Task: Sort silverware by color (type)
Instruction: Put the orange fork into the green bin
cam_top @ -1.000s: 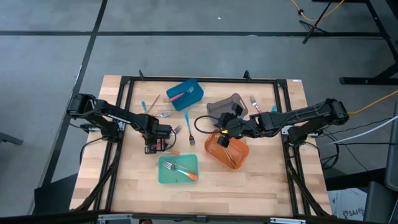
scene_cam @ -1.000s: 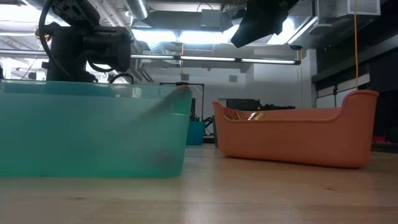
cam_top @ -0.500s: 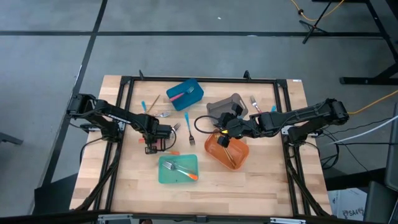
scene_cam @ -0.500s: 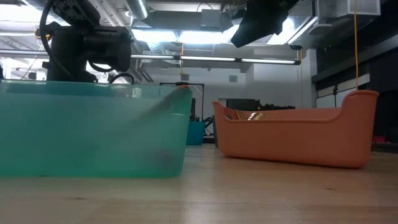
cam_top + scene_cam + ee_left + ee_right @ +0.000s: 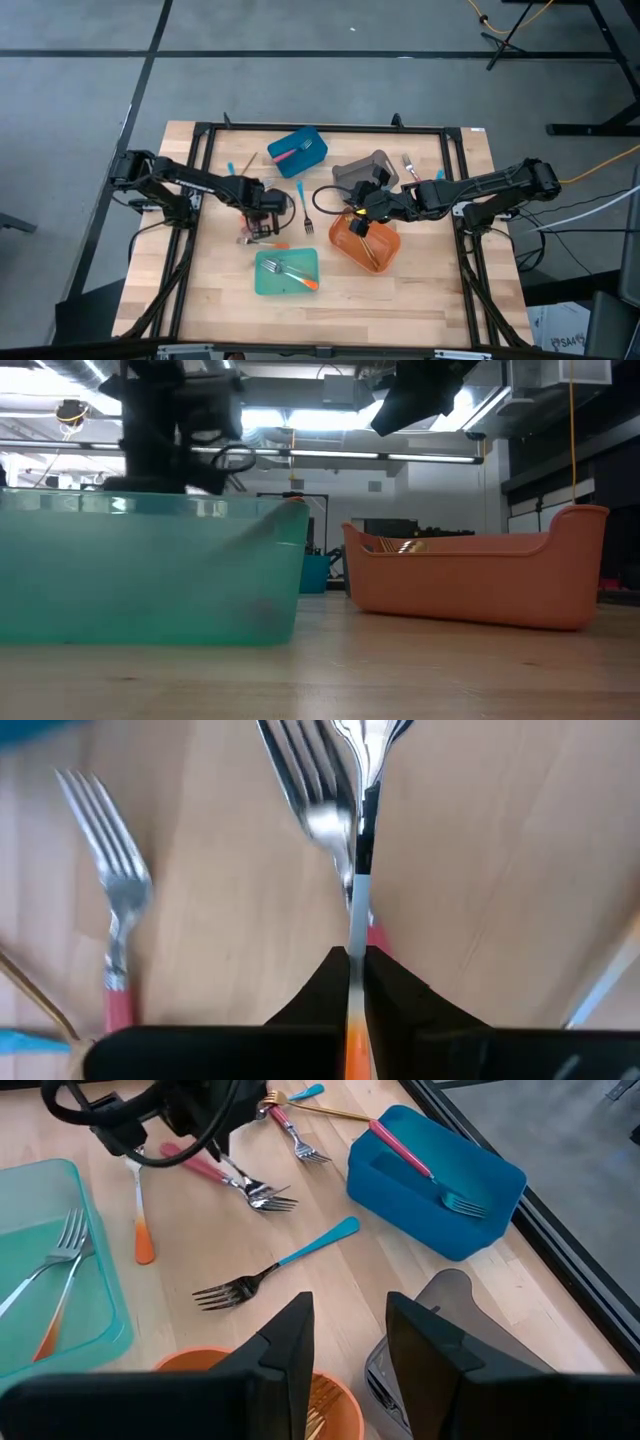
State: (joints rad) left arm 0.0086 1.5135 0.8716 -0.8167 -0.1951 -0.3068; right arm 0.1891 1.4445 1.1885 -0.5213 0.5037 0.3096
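Observation:
My left gripper (image 5: 262, 218) stands at mid-table left of centre, pointing down, shut on an orange-handled utensil (image 5: 357, 850) with a silver head. Under it lie pink-handled forks (image 5: 118, 910) (image 5: 205, 1170). Another orange-handled utensil (image 5: 141, 1215) lies flat beside the teal bin (image 5: 287, 271), which holds orange-handled forks. A blue-handled fork (image 5: 280, 1265) lies at mid-table. My right gripper (image 5: 345, 1350) hovers open over the orange bin (image 5: 366, 245), with nothing between its fingers. My left gripper pinches the utensil's handle (image 5: 354, 975) between its two fingers, where the orange part meets the pale shaft. The fingers come from above, pointing steeply down. The utensil runs on past the fingertips, seen edge-on. Its silver head (image 5: 365, 745) hangs over the pink-handled forks; whether it touches them I cannot tell.
A blue bin (image 5: 298, 152) with a pink-handled fork stands at the far side, and a grey bin (image 5: 365, 172) to its right. Gold pieces lie in the orange bin. Loose silverware lies by the far left (image 5: 245, 175) and far right (image 5: 410, 165).
My left gripper has risen and gone toward the table's right and slightly toward its far edge, mostly in the last half second. My right gripper has kept still.

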